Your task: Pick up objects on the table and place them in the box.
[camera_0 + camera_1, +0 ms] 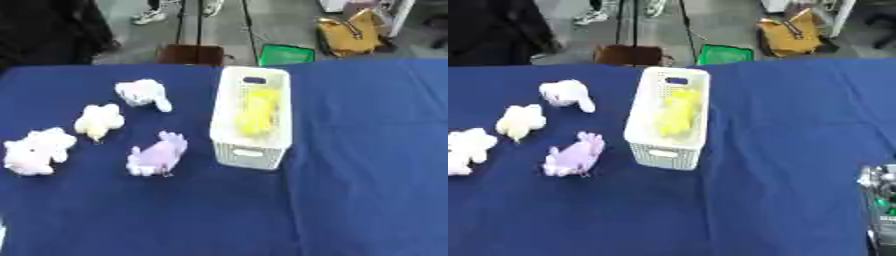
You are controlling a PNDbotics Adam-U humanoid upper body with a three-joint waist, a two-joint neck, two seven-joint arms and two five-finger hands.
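Note:
A white slotted box (pixel 229 131) stands lengthwise in the middle of the blue table, with a yellow plush toy (pixel 260 112) lying inside it. To its left on the cloth lie several plush toys: a white one (pixel 143 93) farthest back, a cream one (pixel 98 120), a pink-white one (pixel 37 150) near the left edge, and a purple one (pixel 157 154) closest to the box. A silver and black part of my right hand (pixel 879 197) shows at the lower right edge of the right eye view, far from the toys and holding nothing that I can see.
The blue table (pixel 367 165) reaches across the whole view. Beyond its far edge on the floor are a brown stool (pixel 190 54), a green bin (pixel 285 54) and a yellow bag (pixel 352 34). A dark shape (pixel 44 30) stands at the back left.

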